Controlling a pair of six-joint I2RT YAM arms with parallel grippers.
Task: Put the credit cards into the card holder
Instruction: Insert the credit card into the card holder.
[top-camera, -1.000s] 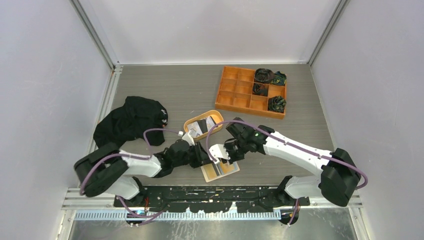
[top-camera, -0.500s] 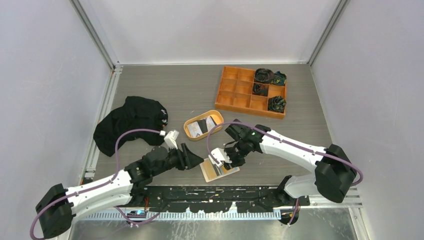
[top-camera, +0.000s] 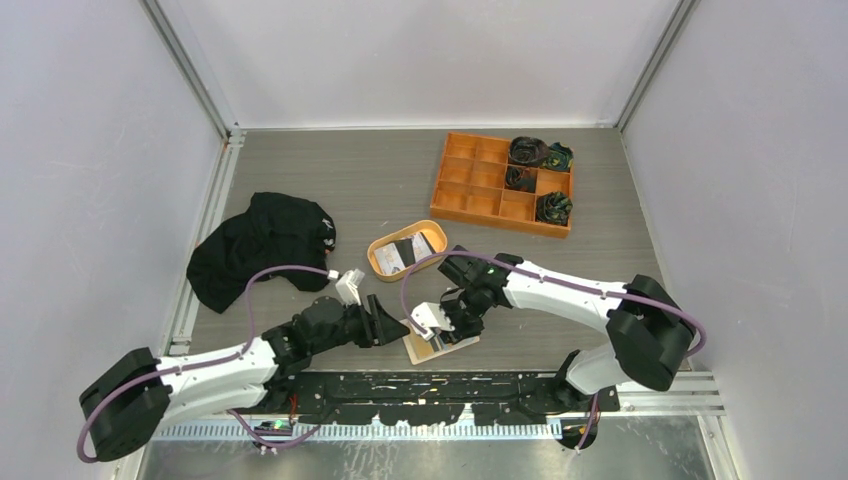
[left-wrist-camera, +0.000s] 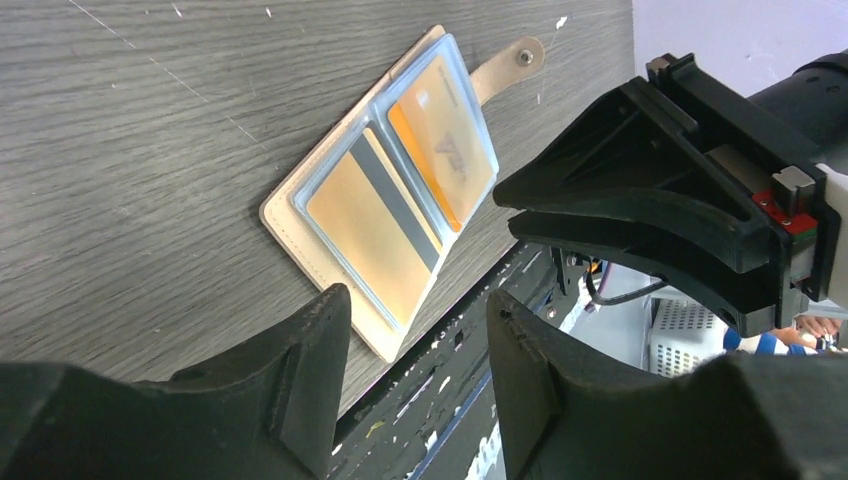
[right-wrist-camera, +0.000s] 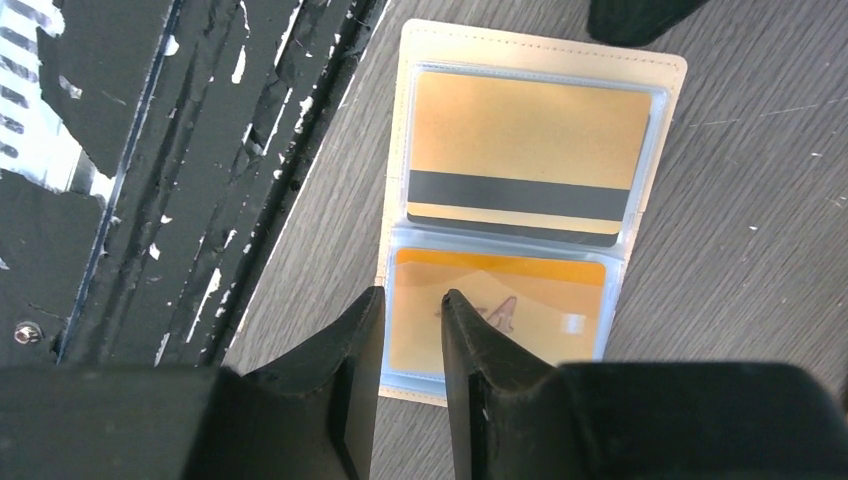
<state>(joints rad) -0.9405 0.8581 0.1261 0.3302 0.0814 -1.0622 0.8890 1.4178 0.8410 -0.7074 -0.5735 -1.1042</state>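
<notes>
- The card holder (right-wrist-camera: 660, 75) lies open and flat on the bench (left-wrist-camera: 150, 120), at the bench's near edge, with its snap tab (left-wrist-camera: 510, 65) sticking out to one side.
- Its clear sleeves are already filled: a gold card with a dark stripe (right-wrist-camera: 530, 150) sits in one and an orange card (right-wrist-camera: 500, 310) in the other.
- The left end effector (left-wrist-camera: 418, 298) sits just left of the holder. Its fingers are spread well apart with nothing between them.
- The right end effector (right-wrist-camera: 410, 298) hangs right over the holder's orange-card half. Its fingers are only narrowly parted and grip nothing.
- Beyond the holder, an oval tray (top-camera: 378, 262) holds the loose credit cards (top-camera: 400, 253), a dark one between light ones.
- Far left of the holder is a black cloth (top-camera: 262, 245). Far beyond it, to the right, is an orange compartment box (top-camera: 480, 190).
- The step in hand looks like bringing the opening right fingers down to the holder.
- To do that well, lower the right fingers straight down so the holder does not slide off the edge.
- Later, at the tray, take one card by its long edges, using the tray wall to tip it up.
- The left arm could then pin the holder open.
</notes>
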